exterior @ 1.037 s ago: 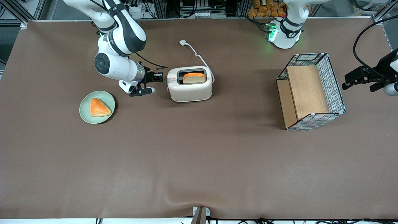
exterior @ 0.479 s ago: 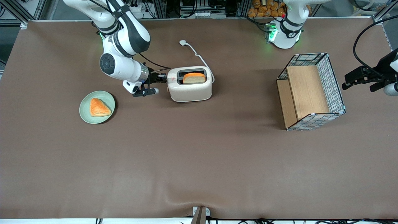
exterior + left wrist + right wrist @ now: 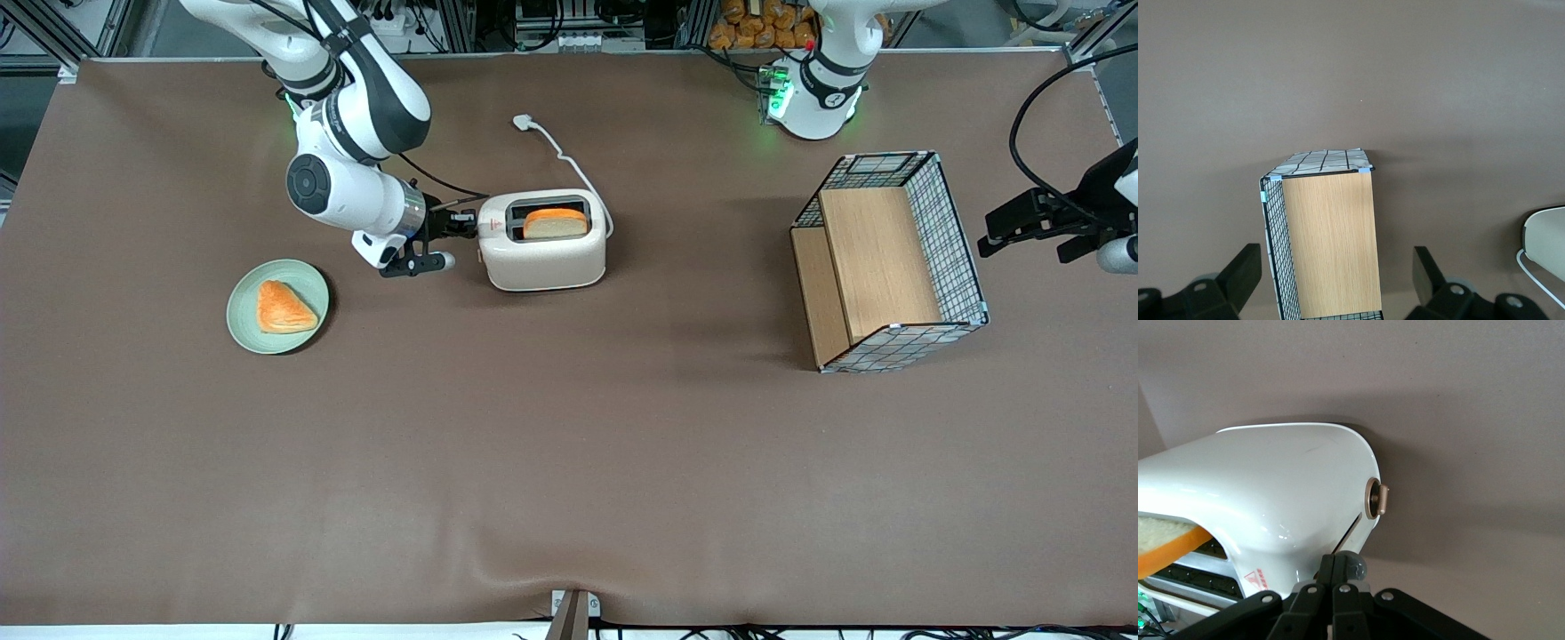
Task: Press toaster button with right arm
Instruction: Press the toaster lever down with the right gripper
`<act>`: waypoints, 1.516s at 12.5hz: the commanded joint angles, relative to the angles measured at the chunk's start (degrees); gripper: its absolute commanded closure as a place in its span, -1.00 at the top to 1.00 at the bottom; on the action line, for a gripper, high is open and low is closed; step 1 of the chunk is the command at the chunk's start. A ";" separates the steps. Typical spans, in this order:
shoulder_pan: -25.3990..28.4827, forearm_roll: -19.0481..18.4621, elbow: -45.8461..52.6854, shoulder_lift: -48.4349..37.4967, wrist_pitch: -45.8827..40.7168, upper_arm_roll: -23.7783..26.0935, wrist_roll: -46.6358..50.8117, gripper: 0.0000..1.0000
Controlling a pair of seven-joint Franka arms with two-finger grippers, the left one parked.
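Note:
The cream-white toaster (image 3: 542,253) stands on the brown table with a slice of toast (image 3: 556,222) in one slot. Its white cord runs to a plug (image 3: 522,122) farther from the front camera. The right arm (image 3: 356,107) reaches steeply down toward the toaster's narrow end. My gripper (image 3: 468,228) is shut, its tips against that end. In the right wrist view the shut gripper (image 3: 1333,560) touches the round grey toaster button (image 3: 1357,565), beside the toaster's slot line. A beige dial (image 3: 1376,499) sits on the same end of the toaster (image 3: 1285,487).
A green plate (image 3: 242,333) with an orange pastry (image 3: 283,308) lies nearer the front camera than the gripper. A wire basket with wooden panels (image 3: 889,262) lies toward the parked arm's end; it also shows in the left wrist view (image 3: 1328,240).
The right arm moved slightly down, the shut gripper already at the toaster's narrow end. Over the last half second it hardly moved. The toaster and toast stay in place.

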 commanded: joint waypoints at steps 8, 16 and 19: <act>0.00 0.48 -2.00 -0.48 1.05 -0.05 -1.47 -1.00; -0.44 -0.75 -3.06 -0.05 1.92 -0.05 -1.38 -1.00; 0.17 -0.75 -3.15 2.32 5.52 0.04 -1.38 -1.00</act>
